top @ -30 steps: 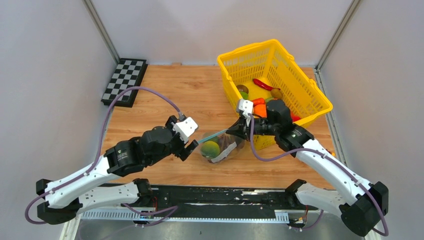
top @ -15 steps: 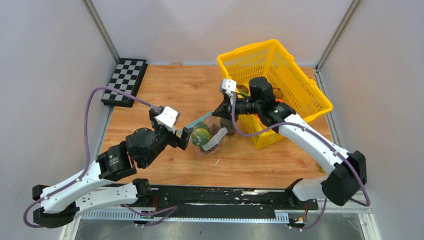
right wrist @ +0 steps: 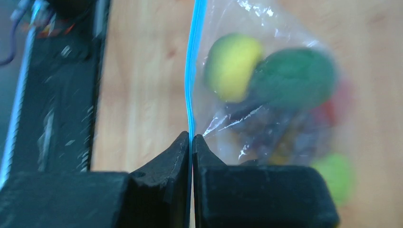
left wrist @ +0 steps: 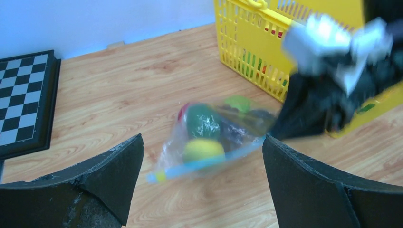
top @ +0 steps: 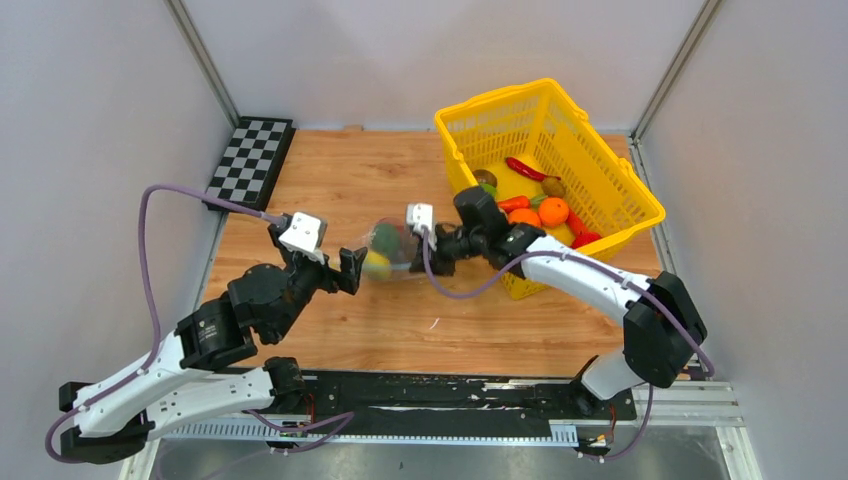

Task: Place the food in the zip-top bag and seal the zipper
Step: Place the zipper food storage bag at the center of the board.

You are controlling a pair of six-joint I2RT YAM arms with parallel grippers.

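A: Near side first. L arm?
B: The left gripper [top: 352,270] sits near-left of centre, jaws spread wide, nothing btwn them. The bag is just past its tips; no contact afaict.
A: Where's the bag?
B: The zip-top bag [top: 390,250] is mid-table [top: 400,335], btwn the two grippers and left of the yellow basket [top: 600,165]. Inside are a yellow piece [left wrist: 203,149], a green piece [left wrist: 202,122] and darker bits I can't ID. On the wood or hanging just above it? Can't tell.
A: R arm?
B: The right gripper [right wrist: 191,140] is pressed together on the zipper [left wrist: 204,164], pinching the strip's right end. The rest runs out free toward the left.
A: Handling?
B: Thin crinkly film, soft, prob slippery. Contents look light but lumpy, so I'd expect sag and swing from one pinch. The strip looks like the stiffest part, so hold there, not the film. I'd have L take the free left end, then pull taut. Sealed? Can't tell.
A: Far side?
B: The basket holds more food, incl. an orange [top: 552,211] and a red pepper [top: 525,168]. There's a checkerboard [top: 250,160] far left.
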